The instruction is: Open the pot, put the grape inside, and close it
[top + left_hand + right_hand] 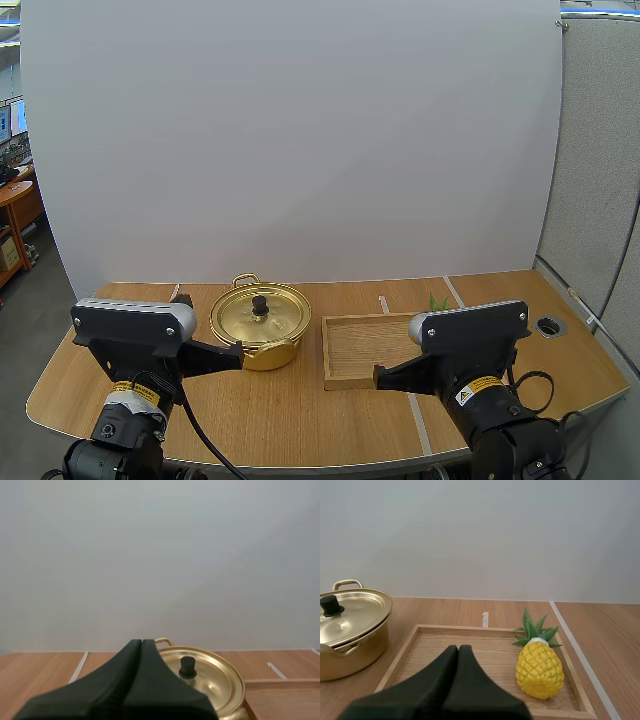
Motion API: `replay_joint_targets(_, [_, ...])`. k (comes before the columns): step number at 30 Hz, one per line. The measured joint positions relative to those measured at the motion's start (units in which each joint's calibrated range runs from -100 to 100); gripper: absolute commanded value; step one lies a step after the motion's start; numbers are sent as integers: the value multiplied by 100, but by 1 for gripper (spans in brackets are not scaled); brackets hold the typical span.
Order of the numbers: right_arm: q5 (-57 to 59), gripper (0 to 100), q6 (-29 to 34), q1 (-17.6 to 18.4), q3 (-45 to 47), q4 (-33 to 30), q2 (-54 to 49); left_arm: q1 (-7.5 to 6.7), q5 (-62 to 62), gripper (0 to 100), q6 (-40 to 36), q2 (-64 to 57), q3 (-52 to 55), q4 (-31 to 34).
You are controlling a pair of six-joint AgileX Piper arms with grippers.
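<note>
A golden pot (258, 327) stands on the wooden table with its lid (212, 677) on; the lid has a black knob (260, 303). A yellow toy pineapple (539, 667) with green leaves lies at the right end of the wooden tray (490, 647); I see no grapes. My left gripper (240, 357) is shut on nothing, low and at the near left side of the pot (235, 712). My right gripper (377, 378) is also shut with nothing in it, at the tray's (360, 345) near edge. In the wrist views each pair of fingers (141, 645) (458, 650) lies together as one wedge.
The tray sits right beside the pot (350, 630), on its right. White tape strips (384, 304) mark the table. A round cable hole (550, 325) is near the table's right edge. Bare wood lies in front of both grippers' bases.
</note>
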Motion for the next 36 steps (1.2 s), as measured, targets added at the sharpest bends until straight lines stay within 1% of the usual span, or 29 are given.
replay_joint_targets(3, [-22, 0, 0, 0, 131, 0, 0, 0, 120, 0, -20, 0, 11, 0])
replay_joint_targets(5, [-46, 0, 0, 0, 141, 0, 0, 0, 825, 0, -20, 0, 11, 0])
replay_joint_targets(6, [96, 0, 0, 0, 141, 0, 0, 0, 935, 0, -29, 0, 11, 0])
replay_joint_targets(8, [463, 0, 0, 0, 141, 0, 0, 0, 1749, 0, -38, 0, 26, 26])
replay_joint_targets(10, [897, 0, 0, 0, 147, -9, 0, 0, 2234, 0, -38, 0, 26, 124])
replay_joint_targets(12, [1045, 0, 0, 0, 164, -22, 0, 0, 2537, 0, -38, 0, 26, 162])
replay_joint_targets(36, [1148, 0, 0, 0, 164, -10, 0, 0, 2642, 0, -89, 0, 26, 173])
